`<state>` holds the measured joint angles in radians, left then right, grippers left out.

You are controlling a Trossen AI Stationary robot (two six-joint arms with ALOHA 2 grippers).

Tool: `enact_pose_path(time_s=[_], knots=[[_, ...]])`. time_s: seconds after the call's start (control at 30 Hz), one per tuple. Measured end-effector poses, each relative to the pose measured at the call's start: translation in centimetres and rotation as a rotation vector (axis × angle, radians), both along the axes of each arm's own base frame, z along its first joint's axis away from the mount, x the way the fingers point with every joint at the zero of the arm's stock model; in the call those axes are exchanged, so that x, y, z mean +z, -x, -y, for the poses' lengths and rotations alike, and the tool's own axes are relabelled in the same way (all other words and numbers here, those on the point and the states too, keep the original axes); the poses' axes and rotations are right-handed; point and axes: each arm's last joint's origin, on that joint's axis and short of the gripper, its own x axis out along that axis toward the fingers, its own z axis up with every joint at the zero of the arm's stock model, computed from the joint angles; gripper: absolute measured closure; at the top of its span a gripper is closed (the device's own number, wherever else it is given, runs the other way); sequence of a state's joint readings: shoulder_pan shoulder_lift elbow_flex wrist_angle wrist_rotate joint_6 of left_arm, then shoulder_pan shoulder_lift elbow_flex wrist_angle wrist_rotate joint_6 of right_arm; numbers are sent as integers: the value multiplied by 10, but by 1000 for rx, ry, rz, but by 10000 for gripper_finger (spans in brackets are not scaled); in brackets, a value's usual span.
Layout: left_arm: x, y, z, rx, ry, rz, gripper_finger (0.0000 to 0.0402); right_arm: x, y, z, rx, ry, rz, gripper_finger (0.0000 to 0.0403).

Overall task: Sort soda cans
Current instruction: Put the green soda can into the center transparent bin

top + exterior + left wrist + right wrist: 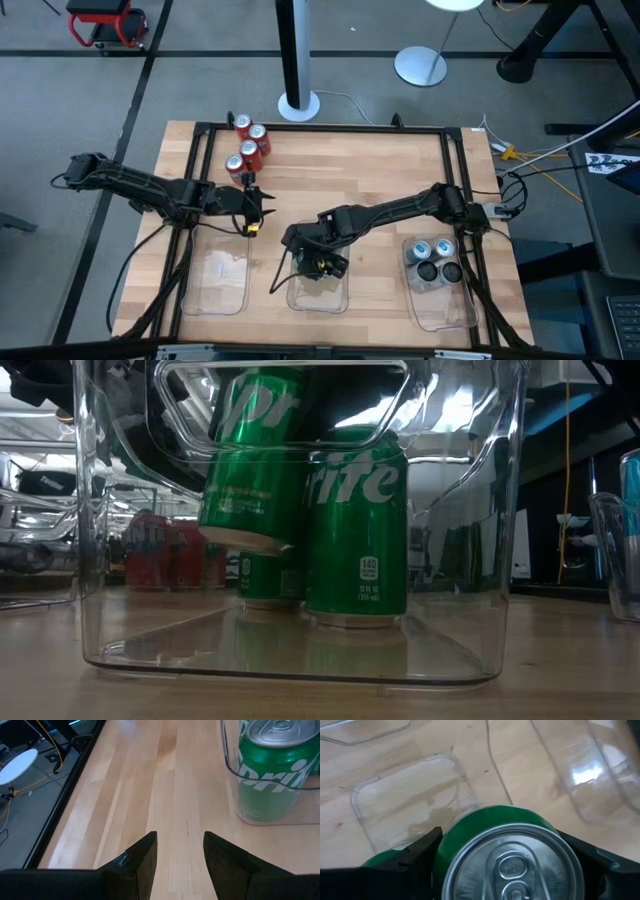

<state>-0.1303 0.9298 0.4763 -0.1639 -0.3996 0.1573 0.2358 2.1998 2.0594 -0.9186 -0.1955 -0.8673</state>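
Surface (pixel 380 170): wooden top carrying three clear trays along its near edge and loose cans at the far edge.
Red cans (pixel 249 145): four, upright, clustered close together near the far left corner.
Left tray (pixel 215 282): nothing visible inside.
Middle tray (pixel 318 292): two green cans (pixel 355 525) stand upright on its floor; a third green can (pixel 507 855), tilted and lifted off the floor, hangs over it.
Right tray (pixel 440 290): four silver-blue or dark cans (pixel 435 258) upright, packed together at its far end.
Right hand (pixel 322 262): over the middle tray; fingers clamped on either side of the tilted green can.
Left hand (pixel 256 208): just beside the red cans, above bare wood; fingers apart, nothing between them.
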Motion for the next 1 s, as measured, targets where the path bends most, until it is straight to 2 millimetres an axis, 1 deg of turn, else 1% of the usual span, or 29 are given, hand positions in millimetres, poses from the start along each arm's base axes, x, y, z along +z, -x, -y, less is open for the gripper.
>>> enact_pose_path(time_s=[0.4, 0.53, 0.63, 0.9, 1.0], knots=[[0, 0, 0, 0, 0, -2, 249, -13, -7, 0, -1, -20, -24, 95], [0, 0, 0, 1, 0, -1, 249, -20, -10, 4, -32, -55, -53, 95], [0, 0, 0, 0, 0, -1, 249, -21, -11, 8, -46, -66, -62, 95], [0, 0, 0, 1, 0, -1, 249, -23, -14, 18, -151, -102, -92, 95], [0, 0, 0, 1, 0, 0, 249, -23, -14, 18, -198, -128, -106, 95]])
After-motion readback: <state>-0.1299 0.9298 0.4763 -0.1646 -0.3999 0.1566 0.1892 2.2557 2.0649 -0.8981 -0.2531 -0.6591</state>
